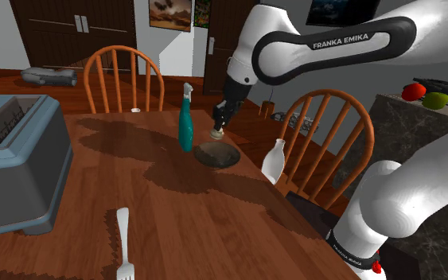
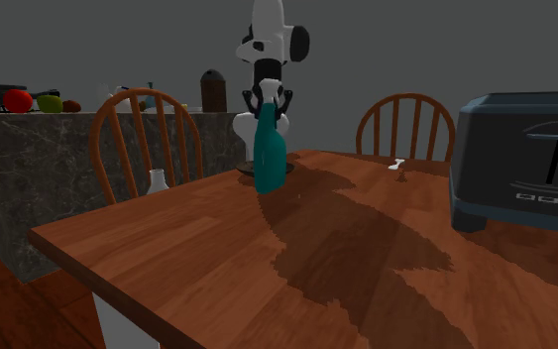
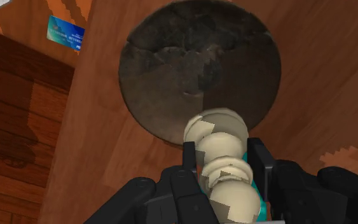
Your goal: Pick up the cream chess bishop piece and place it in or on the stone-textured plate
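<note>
My black gripper (image 3: 224, 159) is shut on the cream chess bishop (image 3: 219, 153), clasped between both fingers. Beyond the piece lies the dark stone-textured plate (image 3: 196, 63), round and cracked-looking, directly under the hand. In the shoulder view the gripper (image 1: 219, 130) hangs just above the plate (image 1: 218, 155) near the table's far edge, with the pale bishop (image 1: 216, 134) at its tip. In the second exterior view the hand (image 2: 267, 99) is partly behind the teal bottle, and the plate's rim (image 2: 245, 176) peeks out beside the bottle.
A teal bottle (image 1: 185, 123) stands just to the shoulder view's left of the plate. A small white bottle (image 1: 274, 159) stands at the table edge, a fork (image 1: 123, 239) lies near the front, a grey toaster (image 1: 11, 159) fills the left. Two wooden chairs (image 1: 122, 75) flank the table.
</note>
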